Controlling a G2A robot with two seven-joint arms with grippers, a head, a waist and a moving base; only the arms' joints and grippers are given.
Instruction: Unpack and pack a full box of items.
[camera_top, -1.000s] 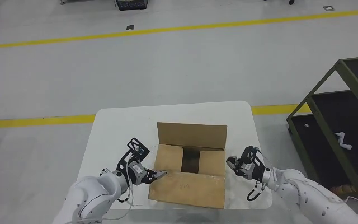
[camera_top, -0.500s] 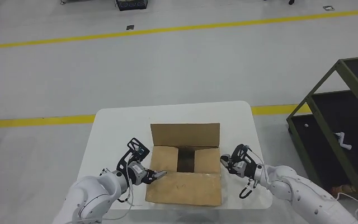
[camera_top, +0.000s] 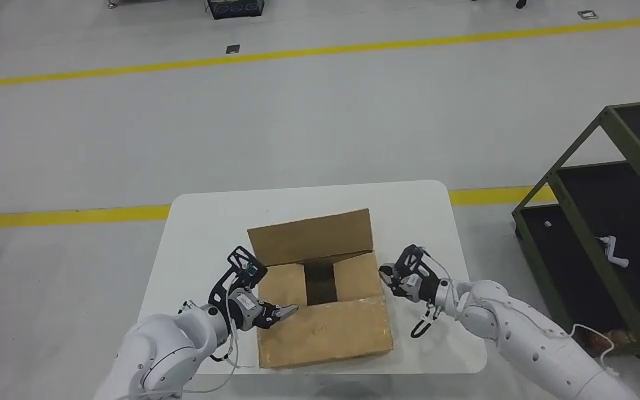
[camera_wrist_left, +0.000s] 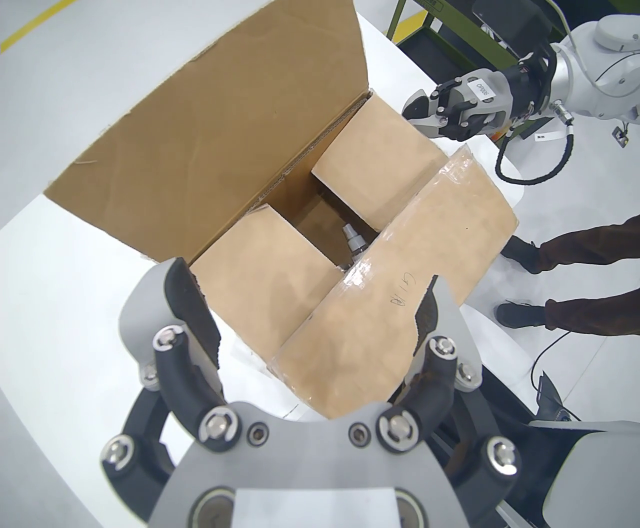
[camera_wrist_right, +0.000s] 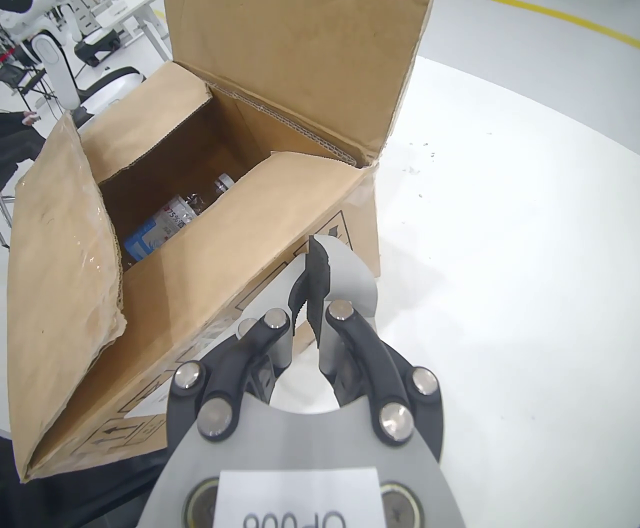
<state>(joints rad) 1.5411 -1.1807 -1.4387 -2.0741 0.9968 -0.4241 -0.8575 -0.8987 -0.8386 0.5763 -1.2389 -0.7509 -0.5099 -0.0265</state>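
- The brown cardboard box (camera_top: 320, 300) sits in the middle of the white rounded worktop (camera_top: 200, 230), its long axis running side to side between the two arms, slightly skewed.
- Its tall rear flap (camera_top: 310, 240) stands upright. The two short side flaps (camera_wrist_left: 255, 260) lie folded inward and nearly flat, and the taped near flap (camera_wrist_left: 400, 260) is folded inward over the front of the opening.
- Down the dark gap between the side flaps lies a clear plastic bottle with a blue-and-white label (camera_wrist_right: 170, 220), on its side, its cap pointing roughly towards the rear wall.
- The left pincer (camera_wrist_left: 307, 285) is spread wide at the box's near left corner. One finger is outside the left wall and the other is over the taped near flap, so the box lies straight ahead of it.
- The right pincer (camera_wrist_right: 312, 270) is pressed together, holding nothing, with its tips at the box's right end wall just below that side's flap. I cannot tell whether they touch.
- Judgement: the side flaps cover most of the opening, so reaching the bottle turns on lifting them. Each arm is near its own end.
- A green metal rack (camera_top: 590, 190) stands well apart, off the worktop to the right.
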